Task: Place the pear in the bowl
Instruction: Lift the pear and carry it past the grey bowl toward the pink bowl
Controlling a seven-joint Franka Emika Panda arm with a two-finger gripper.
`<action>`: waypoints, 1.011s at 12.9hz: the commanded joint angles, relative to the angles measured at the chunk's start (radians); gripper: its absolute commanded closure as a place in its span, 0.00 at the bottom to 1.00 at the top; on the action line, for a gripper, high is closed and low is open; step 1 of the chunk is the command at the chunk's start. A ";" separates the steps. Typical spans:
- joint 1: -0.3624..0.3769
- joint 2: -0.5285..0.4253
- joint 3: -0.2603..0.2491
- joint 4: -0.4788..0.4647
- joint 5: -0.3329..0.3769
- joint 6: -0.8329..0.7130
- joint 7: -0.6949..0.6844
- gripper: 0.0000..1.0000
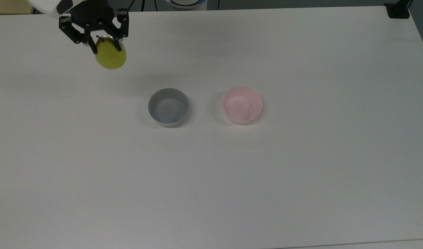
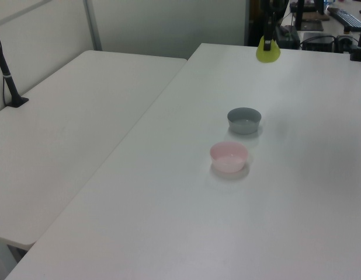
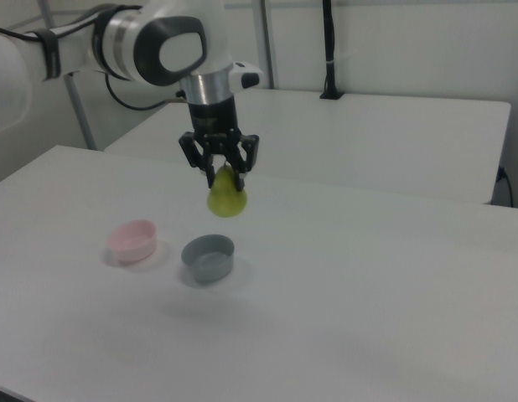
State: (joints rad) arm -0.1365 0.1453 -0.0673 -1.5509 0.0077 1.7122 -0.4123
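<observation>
- Hanging in the upper left of the top view: pear [image 1: 111, 55], clear of the table [image 1: 301, 173], pinched at its narrow stem end by the gripper [image 1: 106, 43], jaws closed narrowly on the neck.
- Dangling wide end down in the right view, centre-upper frame, higher and nearer than the grey bowl [image 3: 208, 256].
- Likely handling as light, firm and smooth-skinned; rounded shape probably prone to slipping or swinging, neck hold leaving most of the mass below the fingers.
- Probably rolling if dropped outside a rim, so lowering close before releasing.
- Sitting right of centre in the top view: pink bowl [image 1: 242, 104], empty, well apart from the pear, with the grey bowl lying between.
- Offering plenty of open room: bare tabletop all around, edges far from both bowls, carrying height seemingly enough for passing over the grey rim.
</observation>
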 commanded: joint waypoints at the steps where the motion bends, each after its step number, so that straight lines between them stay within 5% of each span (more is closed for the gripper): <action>1: 0.046 -0.072 -0.002 -0.012 0.017 -0.100 0.038 1.00; 13: 0.343 -0.102 -0.002 -0.076 0.075 0.004 0.429 1.00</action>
State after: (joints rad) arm 0.1400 0.0604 -0.0577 -1.5667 0.0715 1.6311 -0.0617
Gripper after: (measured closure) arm 0.463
